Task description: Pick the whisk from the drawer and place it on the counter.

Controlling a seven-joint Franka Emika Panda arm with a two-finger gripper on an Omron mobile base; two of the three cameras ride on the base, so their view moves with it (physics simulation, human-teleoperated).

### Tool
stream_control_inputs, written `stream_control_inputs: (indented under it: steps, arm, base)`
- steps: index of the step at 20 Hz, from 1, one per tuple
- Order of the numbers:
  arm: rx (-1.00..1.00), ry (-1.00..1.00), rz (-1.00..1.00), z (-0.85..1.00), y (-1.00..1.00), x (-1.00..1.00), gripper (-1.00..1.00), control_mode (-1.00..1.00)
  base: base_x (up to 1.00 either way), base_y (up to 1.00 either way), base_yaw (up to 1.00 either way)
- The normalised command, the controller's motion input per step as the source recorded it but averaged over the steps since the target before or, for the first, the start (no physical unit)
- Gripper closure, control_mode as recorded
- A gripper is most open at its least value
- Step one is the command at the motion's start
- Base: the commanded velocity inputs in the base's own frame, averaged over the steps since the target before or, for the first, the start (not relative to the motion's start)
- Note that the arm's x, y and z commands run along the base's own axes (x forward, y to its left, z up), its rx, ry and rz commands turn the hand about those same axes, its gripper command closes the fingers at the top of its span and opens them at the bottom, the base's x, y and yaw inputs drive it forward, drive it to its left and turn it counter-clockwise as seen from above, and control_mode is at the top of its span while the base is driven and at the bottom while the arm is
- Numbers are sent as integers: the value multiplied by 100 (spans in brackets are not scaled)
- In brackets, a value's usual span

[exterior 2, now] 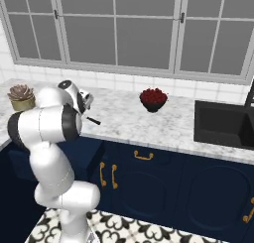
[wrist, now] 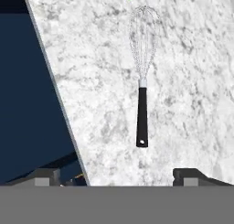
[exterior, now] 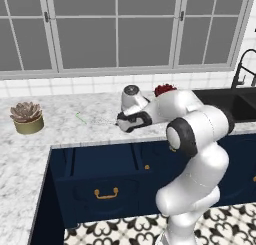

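**Occlusions and Cropped Items**

In the hand view, the pincer [wrist: 116, 177] shows its finger tips [wrist: 45, 176] as low stubs above the grey band; jaw spacing cannot be judged reliably. In the left base view, the whisk [exterior: 102, 121] reads as a faint thin line, its head too small to resolve. The faucet [exterior: 241, 71] is cut by the right edge. The drawer [exterior: 102, 176] interior is too dark to resolve.

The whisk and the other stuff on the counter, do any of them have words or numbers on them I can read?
None: there are no readable words, numbers or labels anywhere.
The whisk has a plain black handle with no brand on it.
The counter shows only grey veining.
The drawer front carries just a gold handle.
The plant pot and the bowl are unmarked.
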Motion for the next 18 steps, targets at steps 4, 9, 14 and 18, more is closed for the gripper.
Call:
stream_control_inputs:
  steps: [4, 9, 14, 18]
  arm:
    - [-1, -36, 14, 98, 0, -100, -100, -100]
    - [0, -23, 12, 79, 0, -100, -100, -100]
    - [0, -5, 7, 82, 3, -98, -100, -100]
    - [0, 0, 1, 88, 15, -61, -100, -100]
  base:
    - [0, 0, 0]
    - [0, 0, 0]
    - [0, 0, 0]
    - [0, 0, 0]
